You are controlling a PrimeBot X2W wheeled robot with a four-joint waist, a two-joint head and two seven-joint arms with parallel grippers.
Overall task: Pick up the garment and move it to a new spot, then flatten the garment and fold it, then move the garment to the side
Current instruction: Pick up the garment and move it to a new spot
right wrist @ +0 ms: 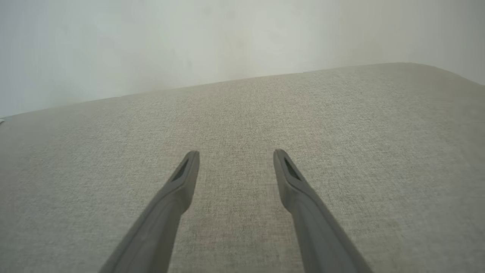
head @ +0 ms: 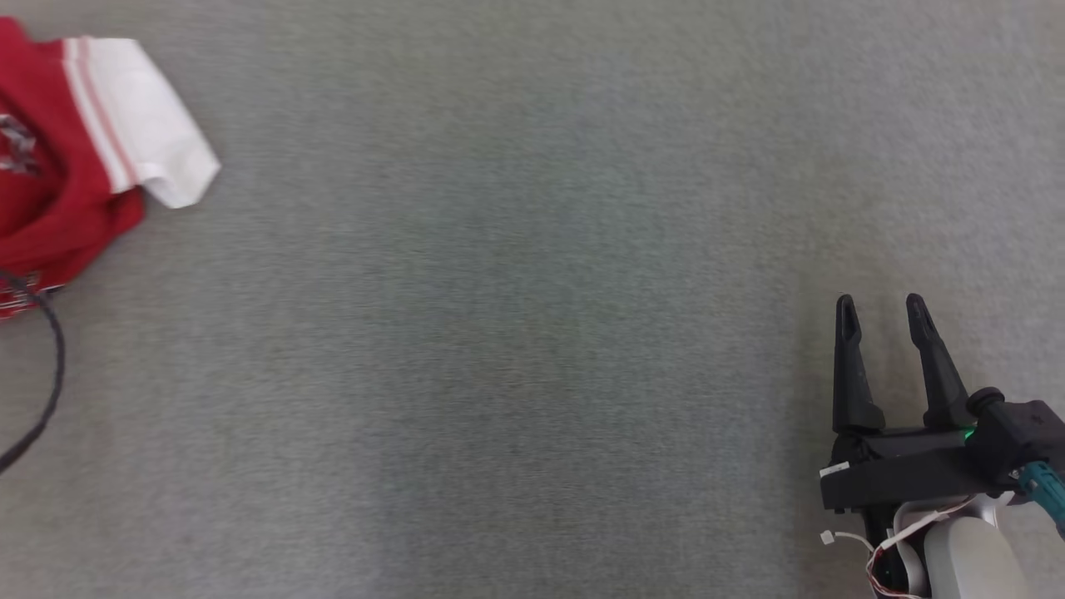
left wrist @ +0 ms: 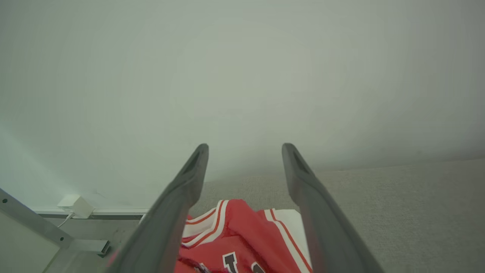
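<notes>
- Garment (left wrist: 242,235), red with white striped trim, lies crumpled on the grey bench (left wrist: 398,197) at 6 o'clock of my left wrist view, between the fingers of my left claw (left wrist: 244,149), which stand wide apart and grip nothing.
- From the head, it sits at 10 o'clock, well apart from my right claw (head: 880,308) at 4 o'clock, also wide and empty.
- Farther, at 12 o'clock, a pale wall (right wrist: 189,45).
</notes>
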